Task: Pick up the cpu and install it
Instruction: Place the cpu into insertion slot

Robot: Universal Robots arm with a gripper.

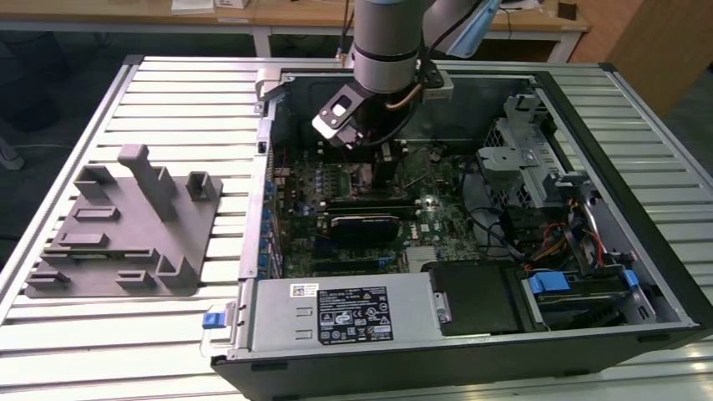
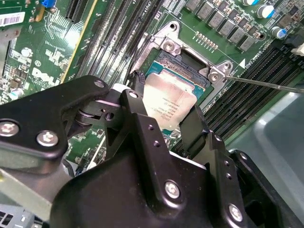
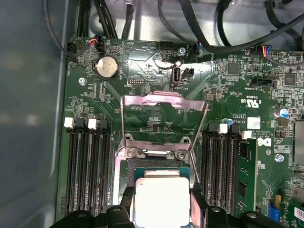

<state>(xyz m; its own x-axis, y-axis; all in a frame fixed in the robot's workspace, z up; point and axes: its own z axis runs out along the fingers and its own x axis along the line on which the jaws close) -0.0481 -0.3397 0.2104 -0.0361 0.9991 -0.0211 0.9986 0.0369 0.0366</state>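
The cpu (image 2: 168,102), a flat square chip with a shiny silver top, hangs between the black fingers (image 2: 192,126) of my gripper (image 2: 166,107), which is shut on its two opposite sides. It sits just over the open socket (image 2: 183,59) on the green motherboard, slightly tilted, and part of the dark socket bed shows beyond its far edge. In the first wrist view the cpu (image 3: 161,202) covers most of the socket (image 3: 142,164), whose metal load plate (image 3: 164,102) is swung open. In the exterior view my gripper (image 1: 370,142) is low inside the computer case.
Memory slots (image 3: 88,166) flank the socket, with one stick (image 3: 247,171) fitted. The thin latch lever (image 2: 266,83) sticks out sideways. A grey fixture plate (image 1: 123,225) lies at the exterior view's left. A power supply (image 1: 334,313) and a drive cage (image 1: 523,159) crowd the case.
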